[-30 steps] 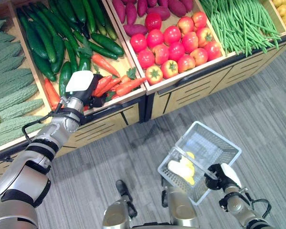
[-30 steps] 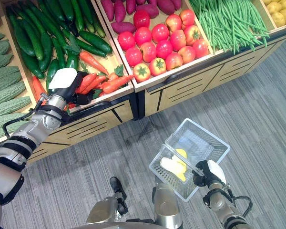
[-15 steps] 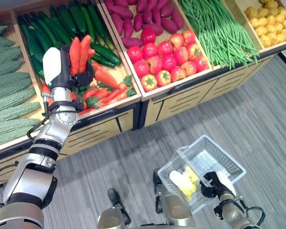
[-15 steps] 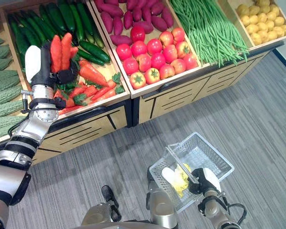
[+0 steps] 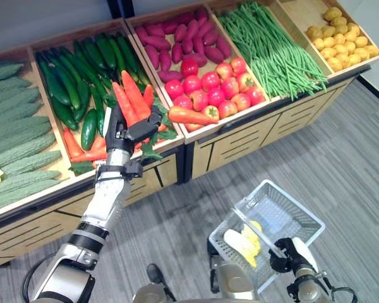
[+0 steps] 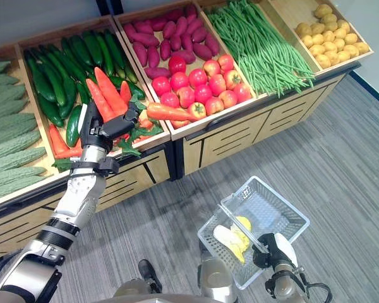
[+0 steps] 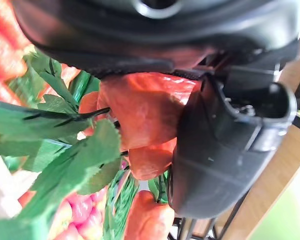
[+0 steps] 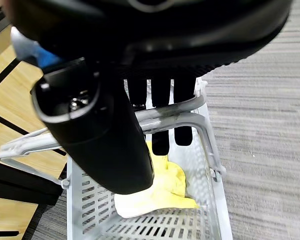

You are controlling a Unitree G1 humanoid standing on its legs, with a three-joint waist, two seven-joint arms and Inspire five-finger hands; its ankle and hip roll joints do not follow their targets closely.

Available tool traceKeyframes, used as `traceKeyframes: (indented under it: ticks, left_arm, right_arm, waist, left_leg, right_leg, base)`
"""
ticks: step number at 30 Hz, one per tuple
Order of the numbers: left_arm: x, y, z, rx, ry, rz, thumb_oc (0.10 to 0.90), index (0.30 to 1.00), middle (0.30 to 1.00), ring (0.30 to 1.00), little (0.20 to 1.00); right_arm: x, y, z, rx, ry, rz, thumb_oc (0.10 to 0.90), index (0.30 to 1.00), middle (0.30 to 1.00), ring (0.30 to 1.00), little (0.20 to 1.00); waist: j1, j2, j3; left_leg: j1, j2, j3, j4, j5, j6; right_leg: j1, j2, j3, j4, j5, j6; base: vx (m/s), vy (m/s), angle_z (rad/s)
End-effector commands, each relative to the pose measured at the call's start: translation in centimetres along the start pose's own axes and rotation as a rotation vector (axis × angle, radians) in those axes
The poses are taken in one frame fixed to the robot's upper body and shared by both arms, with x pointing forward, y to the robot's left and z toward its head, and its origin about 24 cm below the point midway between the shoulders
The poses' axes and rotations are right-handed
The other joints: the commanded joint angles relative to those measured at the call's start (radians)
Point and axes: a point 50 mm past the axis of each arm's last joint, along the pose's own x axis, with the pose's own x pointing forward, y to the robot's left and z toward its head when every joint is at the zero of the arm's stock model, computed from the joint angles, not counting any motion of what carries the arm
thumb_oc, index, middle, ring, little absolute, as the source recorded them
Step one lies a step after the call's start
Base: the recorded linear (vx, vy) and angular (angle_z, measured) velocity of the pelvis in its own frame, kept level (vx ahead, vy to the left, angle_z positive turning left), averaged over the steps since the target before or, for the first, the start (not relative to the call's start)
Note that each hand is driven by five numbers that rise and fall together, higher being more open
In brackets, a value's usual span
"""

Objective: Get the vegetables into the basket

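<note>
Beyond my raised left hand runs the long wooden produce stand, split into bins. The bin farthest out past my left hand's outer side holds pale green bitter gourds. Directly behind my left hand is the bin of dark cucumbers, with loose carrots and their green leaves lying just beneath my fingers. One more carrot sticks out in the air over the divider toward the next bin, close beside my thumb. That next bin, toward my right side, has purple sweet potatoes at the back and red tomatoes in front; beyond it are green beans and then small yellow potatoes.

Down over the grey floor, the wire basket hangs from my right hand, whose fingers are curled round the handle (the wrist view shows them wrapped over the bar). Under that hand, inside the basket, lie pale yellow vegetables.

My left hand is clamped on a bunch of carrots, their tips standing up above my fingers, lifted clear above the bin and well apart from the basket.
</note>
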Motion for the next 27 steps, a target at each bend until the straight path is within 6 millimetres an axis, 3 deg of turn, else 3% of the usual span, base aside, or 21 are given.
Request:
traceKeyframes:
  ticks: [1,14,16,18,21,25,26,27]
  left_arm:
    - [2.5,-1.4,6.2,-0.076,-0.303,-0.072,0.4,0.3,0.3,0.3,0.3]
    - [1.9,-2.0,5.4,-0.107,-0.267,-0.107,0.4,0.3,0.3,0.3,0.3]
    - [2.1,-2.9,6.1,-0.106,-0.291,-0.163,0.4,0.3,0.3,0.3,0.3]
    - [2.1,-3.0,6.2,-0.107,-0.294,-0.172,0.4,0.3,0.3,0.3,0.3]
    - [2.3,-3.7,6.4,-0.106,-0.302,-0.197,0.4,0.3,0.3,0.3,0.3]
    - [2.6,-3.8,6.7,-0.082,-0.322,-0.209,0.4,0.3,0.3,0.3,0.3]
    - [2.6,-3.8,6.7,-0.073,-0.322,-0.21,0.4,0.3,0.3,0.3,0.3]
    - [2.8,-3.1,6.9,-0.047,-0.324,-0.193,0.4,0.3,0.3,0.3,0.3]
  right_arm:
    - [-0.1,-2.2,-1.0,0.008,0.0,-0.078,0.4,0.3,0.3,0.3,0.3]
    - [-0.5,-1.8,-1.8,0.022,0.034,-0.059,0.4,0.3,0.3,0.3,0.3]
    - [-0.2,-2.4,-1.5,0.024,0.023,-0.078,0.4,0.3,0.3,0.3,0.3]
    - [-0.2,-2.6,-1.5,0.025,0.025,-0.082,0.4,0.3,0.3,0.3,0.3]
    - [-0.1,-2.9,-1.5,0.033,0.026,-0.098,0.4,0.3,0.3,0.3,0.3]
    - [0.2,-2.9,-0.8,0.046,0.009,-0.106,0.4,0.3,0.3,0.3,0.3]
    - [0.3,-2.7,-0.5,0.049,0.0,-0.104,0.4,0.3,0.3,0.3,0.3]
    - [0.5,-2.2,0.4,0.055,-0.024,-0.09,0.4,0.3,0.3,0.3,0.3]
  waist:
    - [0.012,-0.003,-0.055]
    - [0.013,-0.006,-0.051]
    - [0.011,-0.035,-0.02]
    - [0.008,-0.039,-0.018]
    - [-0.006,-0.047,-0.01]
    - [-0.026,-0.063,0.008]
    - [-0.026,-0.057,0.011]
    - [-0.018,-0.062,0.017]
  left_leg:
    - [0.047,0.033,-0.045,0.006,-0.054,-0.059]
    - [0.068,0.022,-0.027,0.016,-0.056,-0.057]
    - [-0.01,0.031,-0.022,0.169,-0.119,-0.06]
    - [-0.018,0.031,-0.013,0.183,-0.13,-0.058]
    - [-0.029,0.016,0.015,0.198,-0.155,-0.044]
    - [-0.031,-0.018,0.079,0.185,-0.175,-0.016]
    - [-0.02,-0.021,0.087,0.18,-0.206,-0.016]
    - [-0.027,-0.003,0.12,0.177,-0.201,-0.006]
  right_leg:
    - [0.031,-0.078,0.019,0.071,-0.132,0.095]
    - [0.046,-0.078,0.029,0.072,-0.14,0.096]
    - [0.036,-0.1,0.05,0.092,-0.141,0.099]
    - [0.029,-0.105,0.056,0.096,-0.141,0.104]
    - [-0.007,-0.121,0.087,0.122,-0.131,0.122]
    - [-0.079,-0.138,0.143,0.108,-0.051,0.166]
    - [-0.087,-0.138,0.146,0.103,-0.048,0.184]
    - [-0.12,-0.135,0.114,0.13,-0.053,0.184]
  base:
    - [0.0,0.0,0.0]
    - [0.0,-0.001,-0.01]
    - [-0.1,0.035,-0.07]
    - [-0.04,0.08,-0.13]
    - [-0.04,0.145,-0.14]
    - [-0.07,0.197,-0.41]
    - [-0.09,0.173,-0.64]
    - [-0.05,0.095,-0.5]
